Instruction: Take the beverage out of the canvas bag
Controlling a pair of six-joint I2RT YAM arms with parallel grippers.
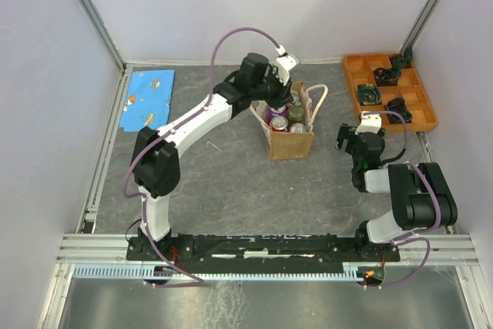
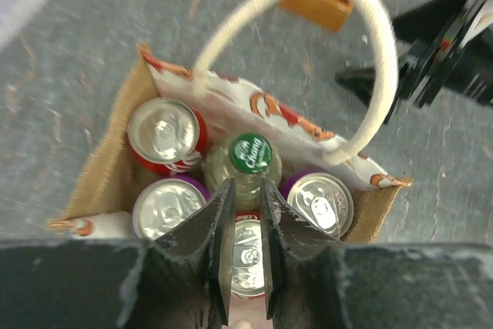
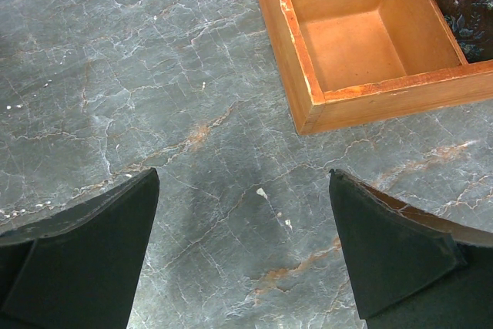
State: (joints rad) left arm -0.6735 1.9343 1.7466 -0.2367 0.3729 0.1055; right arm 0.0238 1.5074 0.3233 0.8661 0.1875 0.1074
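Canvas bag (image 1: 291, 142) stands upright near the middle of the grey table (image 1: 231, 190), its mouth open and packed with drinks.

Near and to the right of the bag, well apart from it, the right gripper (image 3: 243, 229) hangs low over bare table. Its fingers are spread wide and hold nothing.

The left gripper (image 2: 246, 190) points down into the mouth of the bag. Its fingers (image 2: 222, 217) are drawn close together, with only a narrow slit between them. Through the slit shows the silver top of a red can (image 2: 248, 260) at the near side of the bag. Nothing is clamped between the fingers, and I cannot tell whether they touch the can.

Just past the fingertips stands a clear bottle (image 2: 250, 153) with a green cap, in the middle of the bag. A purple can (image 2: 168, 207) is on its left and another purple can (image 2: 323, 203) in front of it. Another red can (image 2: 166, 132) sits in the far right corner. One cream handle (image 2: 370, 52) arches up over the bag's right side.

At the far right lies an orange tray (image 1: 350, 82) with compartments. At the far left lies a blue cloth (image 1: 149, 98).
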